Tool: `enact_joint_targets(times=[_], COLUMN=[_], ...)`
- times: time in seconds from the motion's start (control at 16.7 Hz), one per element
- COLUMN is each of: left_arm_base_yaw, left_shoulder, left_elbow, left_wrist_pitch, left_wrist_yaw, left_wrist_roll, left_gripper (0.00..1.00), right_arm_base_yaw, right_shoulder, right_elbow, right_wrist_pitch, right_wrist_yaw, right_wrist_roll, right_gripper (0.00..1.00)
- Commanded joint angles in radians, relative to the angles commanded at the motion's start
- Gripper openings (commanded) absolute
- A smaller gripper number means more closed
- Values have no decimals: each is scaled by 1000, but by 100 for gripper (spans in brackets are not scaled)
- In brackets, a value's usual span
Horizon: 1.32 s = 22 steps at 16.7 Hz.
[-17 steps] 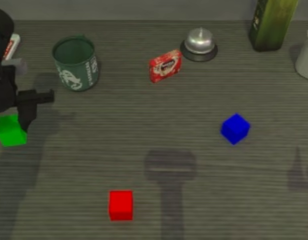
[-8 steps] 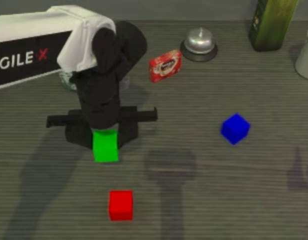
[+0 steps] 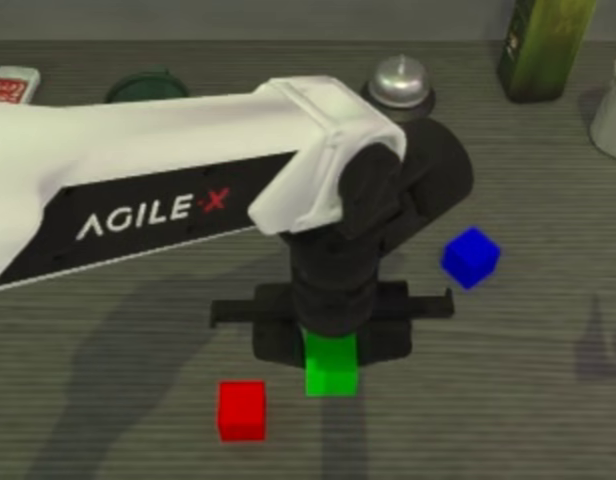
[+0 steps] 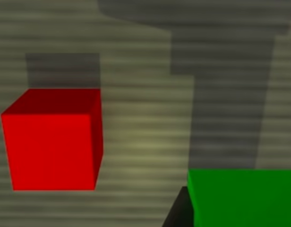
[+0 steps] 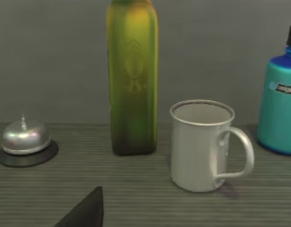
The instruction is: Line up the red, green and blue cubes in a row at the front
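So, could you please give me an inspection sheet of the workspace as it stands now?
Surface: grey ribbed table, no spills seen.
Job's things: red cube at the front; green cube to its right, held; blue cube farther back right.
Clutter: bell, green bottle, white mug, teal bottle, dark green mug mostly hidden.
Grippers: left end effector shut on the green cube; right end effector partly in view in its wrist camera.
Cables: nothing seen.
Surroundings: plain grey wall.

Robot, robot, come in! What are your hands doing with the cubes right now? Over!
Left gripper shut on green cube, right of red cube. Blue cube waiting, farther right. Right gripper partly in sight in its wrist view. Nothing in the way.
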Motion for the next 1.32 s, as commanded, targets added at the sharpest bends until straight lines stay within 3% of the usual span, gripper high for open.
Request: enact_joint_targets(times=[0.36, 0.72, 1.02, 1.32], left_arm_base_yaw=[5, 0, -1, -1], left_shoulder=[6, 69, 82, 82], left_elbow=[-17, -152, -176, -176], left_wrist_pitch=[19, 228, 258, 258], left_wrist_yaw=[1, 1, 1, 1], left_wrist_roll=[1, 2, 0, 0], left_gripper=[0, 0, 0, 38], right_arm_base_yaw=[0, 0, 0, 0], right_shoulder=[0, 0, 0, 0], right_elbow=[0, 0, 0, 0], right_wrist_pitch=[0, 0, 0, 0], right_wrist_yaw=[0, 0, 0, 0], right_wrist_roll=[0, 0, 0, 0], right_gripper=[100, 100, 100, 100])
